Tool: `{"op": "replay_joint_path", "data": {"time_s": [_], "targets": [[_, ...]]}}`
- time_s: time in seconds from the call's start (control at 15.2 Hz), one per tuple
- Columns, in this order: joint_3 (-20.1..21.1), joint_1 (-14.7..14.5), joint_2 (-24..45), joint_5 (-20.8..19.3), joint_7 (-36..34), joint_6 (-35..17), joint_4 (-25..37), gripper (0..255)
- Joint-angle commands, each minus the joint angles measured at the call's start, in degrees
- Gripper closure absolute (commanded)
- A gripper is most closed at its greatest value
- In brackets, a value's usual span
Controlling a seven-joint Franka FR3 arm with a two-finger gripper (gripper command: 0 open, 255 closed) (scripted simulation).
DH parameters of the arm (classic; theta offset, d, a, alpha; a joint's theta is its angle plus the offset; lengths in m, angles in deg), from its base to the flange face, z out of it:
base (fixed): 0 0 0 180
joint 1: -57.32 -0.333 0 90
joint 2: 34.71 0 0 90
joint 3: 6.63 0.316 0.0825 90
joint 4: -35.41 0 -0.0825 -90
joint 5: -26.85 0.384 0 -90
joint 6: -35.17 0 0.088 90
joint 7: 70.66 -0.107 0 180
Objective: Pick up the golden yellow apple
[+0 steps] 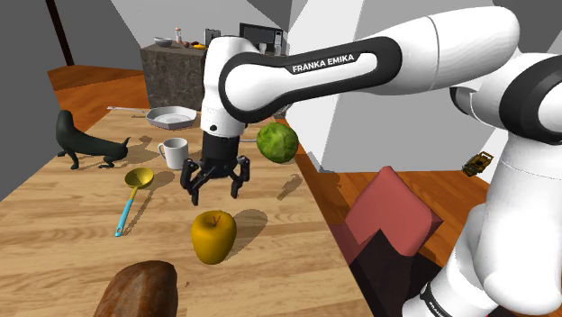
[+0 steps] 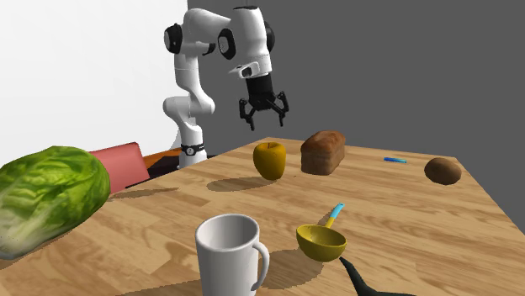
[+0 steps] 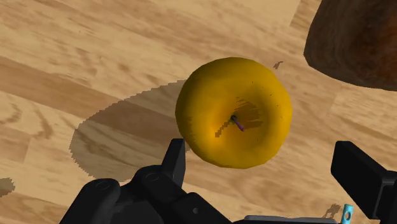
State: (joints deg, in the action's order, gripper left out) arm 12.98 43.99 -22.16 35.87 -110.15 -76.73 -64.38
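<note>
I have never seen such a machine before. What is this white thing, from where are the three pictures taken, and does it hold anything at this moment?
It is a white robot arm ending in a black two-finger gripper. One picture looks from beside and a little behind the arm, one from across the wooden table, and one from a camera on the hand itself, looking along the fingers. On the table lie a golden yellow apple, a brown bread loaf, a white mug, a lettuce and a yellow spoon with a blue handle. The gripper is open and holds nothing; it hangs above the table, with the apple below it, untouched.
</note>
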Motion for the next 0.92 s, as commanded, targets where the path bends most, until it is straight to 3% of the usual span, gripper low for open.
{"op": "replay_joint_path", "data": {"time_s": [0.0,0.46,0.53,0.86], "targets": [[0.04,-0.18,0.84,-0.03,-0.14,-1.18,-0.39,0],[-0.02,-0.32,2.07,-0.17,0.38,-5.06,-3.13,0],[-0.03,-0.31,2.04,-0.16,0.40,-5.07,-3.17,255],[-0.02,-0.32,2.04,-0.16,0.38,-5.11,-3.21,255]]}}
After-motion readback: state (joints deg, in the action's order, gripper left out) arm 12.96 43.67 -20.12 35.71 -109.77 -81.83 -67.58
